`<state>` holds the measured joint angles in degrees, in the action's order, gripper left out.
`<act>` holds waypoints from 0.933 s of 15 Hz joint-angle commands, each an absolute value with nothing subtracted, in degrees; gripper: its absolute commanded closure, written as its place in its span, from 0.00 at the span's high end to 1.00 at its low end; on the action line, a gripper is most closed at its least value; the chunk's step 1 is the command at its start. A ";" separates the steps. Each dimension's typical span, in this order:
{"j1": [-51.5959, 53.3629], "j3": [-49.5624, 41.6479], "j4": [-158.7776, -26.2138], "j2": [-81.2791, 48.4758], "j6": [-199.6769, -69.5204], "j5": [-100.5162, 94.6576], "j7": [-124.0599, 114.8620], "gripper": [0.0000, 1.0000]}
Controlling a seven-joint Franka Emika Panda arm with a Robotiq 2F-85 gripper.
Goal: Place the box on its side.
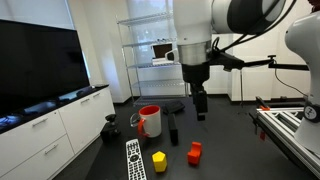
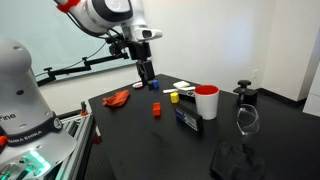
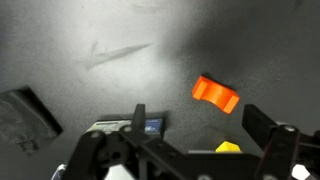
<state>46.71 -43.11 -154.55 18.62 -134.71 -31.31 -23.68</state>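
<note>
The black box [image 1: 172, 133] stands upright on the dark table, just right of the red-and-white mug [image 1: 150, 120]. My gripper [image 1: 200, 108] hangs above the table to the right of the box, apart from it, open and empty. It also shows in an exterior view [image 2: 148, 76], and in the wrist view [image 3: 180, 138] its two fingers are spread wide. In the wrist view a piece with a white-and-blue label, partly hidden behind a finger, seems to be the box. The orange-red block [image 3: 215, 93] and the yellow block [image 3: 230, 147] lie below the gripper.
A remote [image 1: 134, 158] lies at the table's front, with the yellow block [image 1: 159, 160] and the orange-red block [image 1: 195, 152] beside it. In an exterior view the mug [image 2: 207, 101], a red cloth [image 2: 118, 98] and a glass [image 2: 247, 120] stand on the table.
</note>
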 commanded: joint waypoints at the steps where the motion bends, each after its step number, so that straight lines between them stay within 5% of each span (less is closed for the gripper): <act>1: 33.55 -29.86 -150.68 17.98 -129.11 -17.91 -12.36 1.00; 6: 16.11 -11.98 -147.50 16.41 -123.64 -7.57 -6.64 1.00; 14: 6.37 -1.68 -146.69 15.40 -122.99 -7.49 -6.42 1.00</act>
<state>9.31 -4.43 -148.23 15.39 -124.68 -8.49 -8.69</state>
